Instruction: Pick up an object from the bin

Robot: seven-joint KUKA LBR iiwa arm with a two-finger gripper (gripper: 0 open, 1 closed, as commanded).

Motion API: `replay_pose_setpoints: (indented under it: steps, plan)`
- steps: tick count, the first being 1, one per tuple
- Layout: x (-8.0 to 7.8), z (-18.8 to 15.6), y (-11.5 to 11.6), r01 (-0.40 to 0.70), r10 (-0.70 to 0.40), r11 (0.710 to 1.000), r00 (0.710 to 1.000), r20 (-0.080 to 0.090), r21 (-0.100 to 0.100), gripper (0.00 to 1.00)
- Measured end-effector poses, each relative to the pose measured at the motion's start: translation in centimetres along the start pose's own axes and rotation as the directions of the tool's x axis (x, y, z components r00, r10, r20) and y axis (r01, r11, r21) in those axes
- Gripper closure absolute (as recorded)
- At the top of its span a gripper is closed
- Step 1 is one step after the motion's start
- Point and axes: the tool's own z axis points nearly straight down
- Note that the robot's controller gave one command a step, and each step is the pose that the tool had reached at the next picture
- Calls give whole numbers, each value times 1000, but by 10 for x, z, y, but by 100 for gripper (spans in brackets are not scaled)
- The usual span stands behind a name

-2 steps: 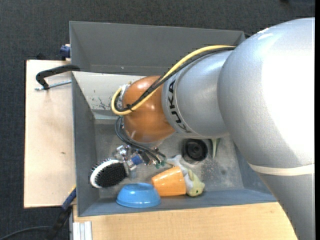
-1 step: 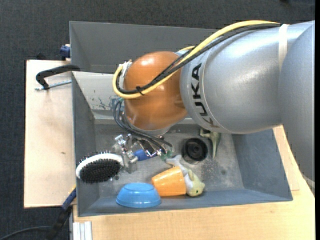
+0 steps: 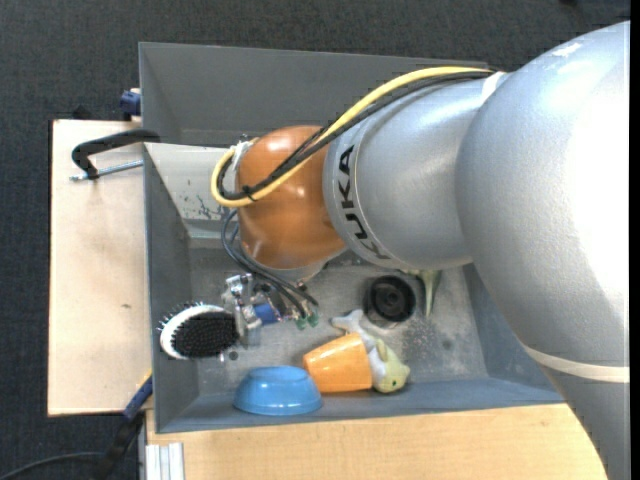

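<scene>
Hovering claw [image 3: 243, 304] beside bristly hairbrush [image 3: 198, 334]

My arm [image 3: 450, 168] fills the back and right of the bin [image 3: 165, 228], so nothing can pass there. Things sit close together along the front wall: a white brush [image 3: 197, 334], a blue bowl [image 3: 278, 391], an orange cup [image 3: 338, 364] and a small yellow toy [image 3: 392, 372] touching the cup. A black round thing [image 3: 390, 298] sits just behind the cup. The gripper [image 3: 255, 313] hangs right beside the brush, with little room between them. I see bare floor [image 3: 205, 268] on the left behind the brush, and another bare patch [image 3: 450, 343] at the front right, past the toy.
</scene>
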Motion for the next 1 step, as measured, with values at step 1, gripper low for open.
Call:
replay_pose_setpoints:
  steps: [1]
  plan:
    - [16, -131, -3, -4, 4, 1000, 1000, 18, -3, 100]
